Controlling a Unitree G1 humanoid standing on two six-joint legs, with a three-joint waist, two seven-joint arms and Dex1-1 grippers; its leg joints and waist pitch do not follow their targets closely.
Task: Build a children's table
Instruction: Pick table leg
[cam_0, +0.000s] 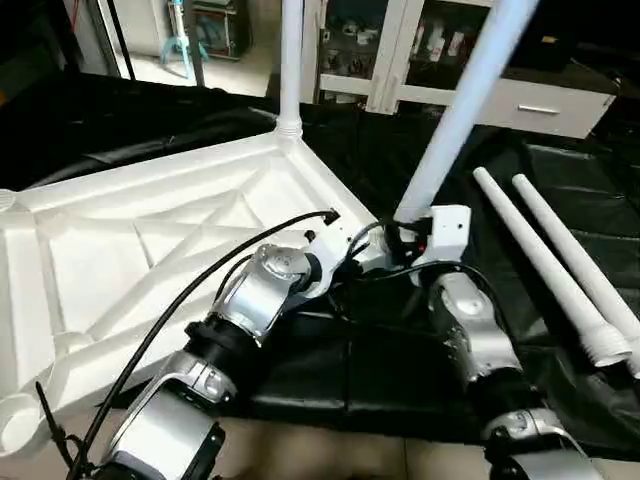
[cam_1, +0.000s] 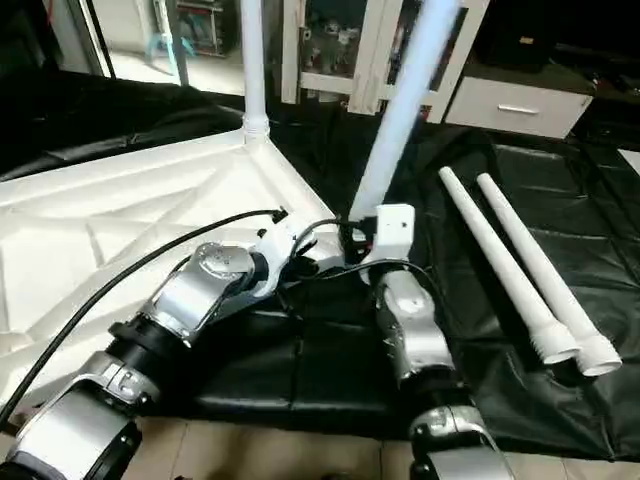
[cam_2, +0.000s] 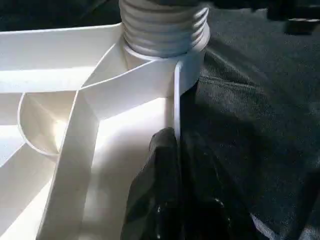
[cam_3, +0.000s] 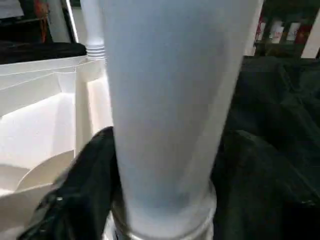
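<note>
On the black sheet, white plastic ribbed table top (cam_0: 150, 240) lies underside up; left claw (cam_2: 172, 165) clenched on its rim, right claw (cam_3: 165, 200) around tilted white tube leg (cam_0: 455, 125), grip unclear. Leg could topple or cross-thread.

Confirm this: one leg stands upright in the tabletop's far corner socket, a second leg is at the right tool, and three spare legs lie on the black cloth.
Wrong on the count: two spare legs lie on the black cloth, as the left eye view shows. The rest stands.
</note>
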